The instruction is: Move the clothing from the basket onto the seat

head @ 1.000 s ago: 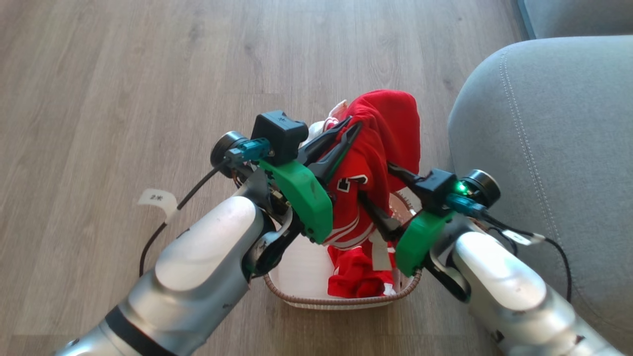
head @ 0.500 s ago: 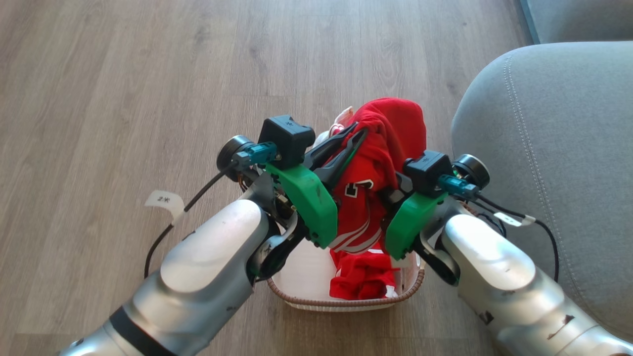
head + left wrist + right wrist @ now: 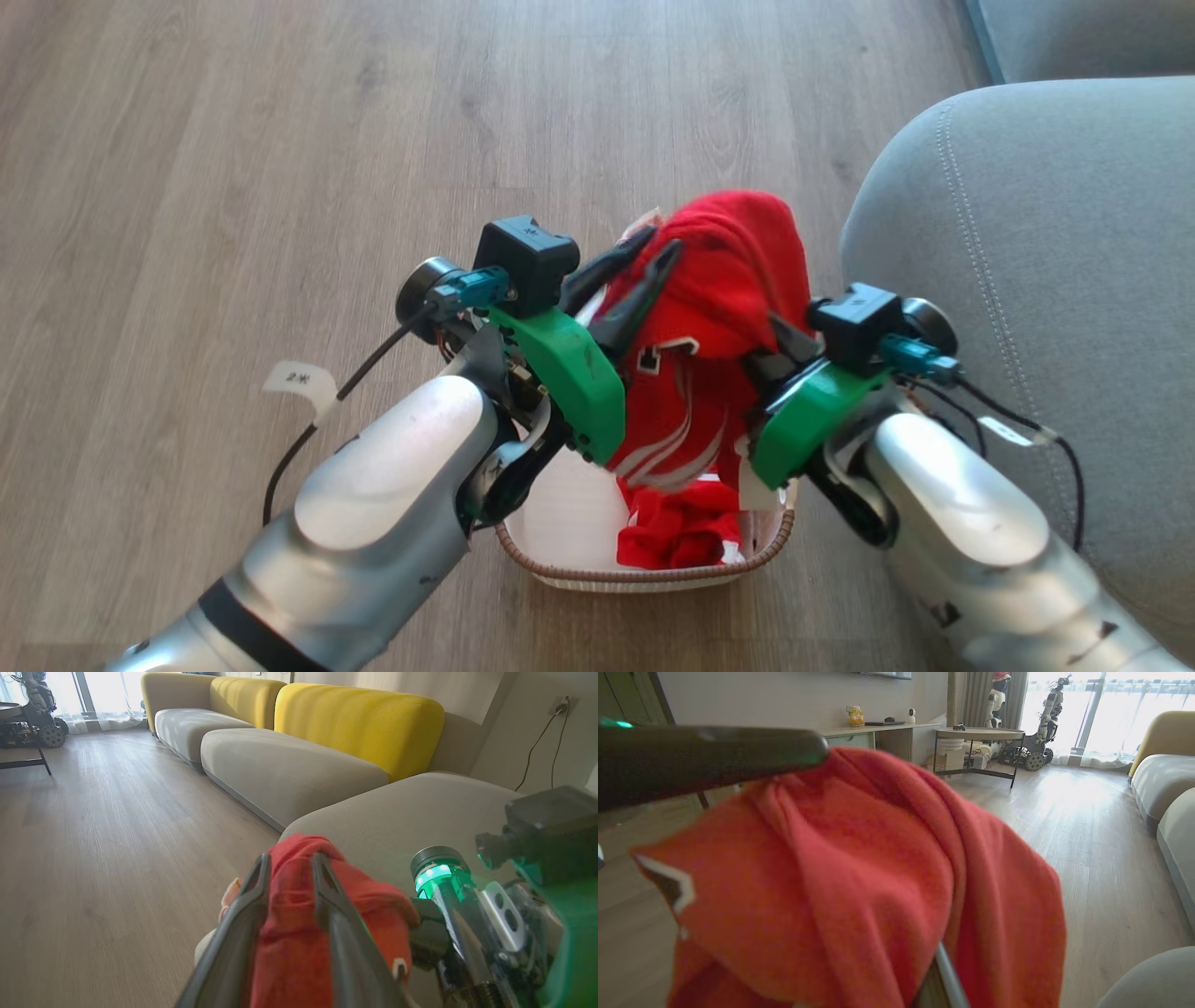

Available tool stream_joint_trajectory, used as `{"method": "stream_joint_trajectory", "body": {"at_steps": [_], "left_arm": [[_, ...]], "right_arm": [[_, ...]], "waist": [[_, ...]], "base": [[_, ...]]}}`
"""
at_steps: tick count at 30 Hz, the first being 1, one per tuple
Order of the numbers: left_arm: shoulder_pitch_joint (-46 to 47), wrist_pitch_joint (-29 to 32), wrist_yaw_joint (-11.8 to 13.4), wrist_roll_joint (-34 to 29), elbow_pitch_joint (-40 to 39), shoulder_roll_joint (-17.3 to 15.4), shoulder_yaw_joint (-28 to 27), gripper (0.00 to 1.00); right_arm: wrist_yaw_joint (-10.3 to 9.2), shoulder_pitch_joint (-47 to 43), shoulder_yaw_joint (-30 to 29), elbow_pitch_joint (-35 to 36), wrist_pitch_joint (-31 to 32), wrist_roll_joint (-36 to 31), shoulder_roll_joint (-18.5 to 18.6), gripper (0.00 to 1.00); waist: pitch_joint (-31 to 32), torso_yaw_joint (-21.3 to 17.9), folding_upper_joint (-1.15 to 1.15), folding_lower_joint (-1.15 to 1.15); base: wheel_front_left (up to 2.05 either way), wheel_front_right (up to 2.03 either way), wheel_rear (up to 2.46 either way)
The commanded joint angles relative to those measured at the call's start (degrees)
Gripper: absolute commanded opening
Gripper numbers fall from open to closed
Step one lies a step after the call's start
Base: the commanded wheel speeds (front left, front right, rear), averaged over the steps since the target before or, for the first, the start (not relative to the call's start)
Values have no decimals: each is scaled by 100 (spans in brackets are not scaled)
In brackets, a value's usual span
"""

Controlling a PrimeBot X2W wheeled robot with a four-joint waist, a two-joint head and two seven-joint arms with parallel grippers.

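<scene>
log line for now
left pincer: opening, letting go of red garment | right pincer: at it, grip unclear | second garment: in basket | seat: not reached

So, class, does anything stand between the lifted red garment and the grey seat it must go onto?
No object visible does. The garment, held up with the right end effector at it above the basket, has the seat close on its right; between them lies the robot's own right arm over wooden floor.
</scene>
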State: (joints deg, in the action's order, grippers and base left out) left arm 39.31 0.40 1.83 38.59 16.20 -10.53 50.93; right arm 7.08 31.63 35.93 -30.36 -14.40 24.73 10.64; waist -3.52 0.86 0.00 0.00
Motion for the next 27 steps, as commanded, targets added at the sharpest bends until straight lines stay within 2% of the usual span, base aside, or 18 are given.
{"method": "stream_joint_trajectory", "body": {"at_steps": [1, 3, 4, 5, 6, 15, 27], "left_arm": [[208, -62, 29, 34, -172, -108, -275, 71], [180, -64, 36, 39, -179, -109, -257, 74], [168, -64, 40, 43, -182, -110, -250, 79], [157, -67, 45, 47, -185, -114, -246, 92], [144, -71, 49, 52, -188, -117, -243, 100], [35, -146, 117, 85, -271, -192, -264, 100], [-2, -219, 36, 57, -477, -365, -209, 100]], "right_arm": [[41, 13, -55, 234, -59, 52, -13, 0], [41, -70, -182, 360, -60, 57, 23, 0], [41, -114, -252, 426, -60, 53, 42, 0], [41, -157, -327, 496, -60, 42, 63, 0], [41, -202, -411, 569, -60, 34, 84, 0], [41, -613, -1169, 1237, -60, -186, 287, 0], [41, -1042, -1783, 1999, -60, -230, 485, 0]], "waist": [[10, -12, 0, 0], [33, -38, 0, 0], [41, -52, 0, 0], [50, -68, 0, 0], [62, -84, 0, 0], [81, -327, 0, 0], [-31, -1150, 0, 0]], "base": [[0, 0, 0], [0, 0, 0], [0, 0, 0], [0, 0, 0], [0, 0, 0], [0, 0, 0], [0, 0, 0]]}}
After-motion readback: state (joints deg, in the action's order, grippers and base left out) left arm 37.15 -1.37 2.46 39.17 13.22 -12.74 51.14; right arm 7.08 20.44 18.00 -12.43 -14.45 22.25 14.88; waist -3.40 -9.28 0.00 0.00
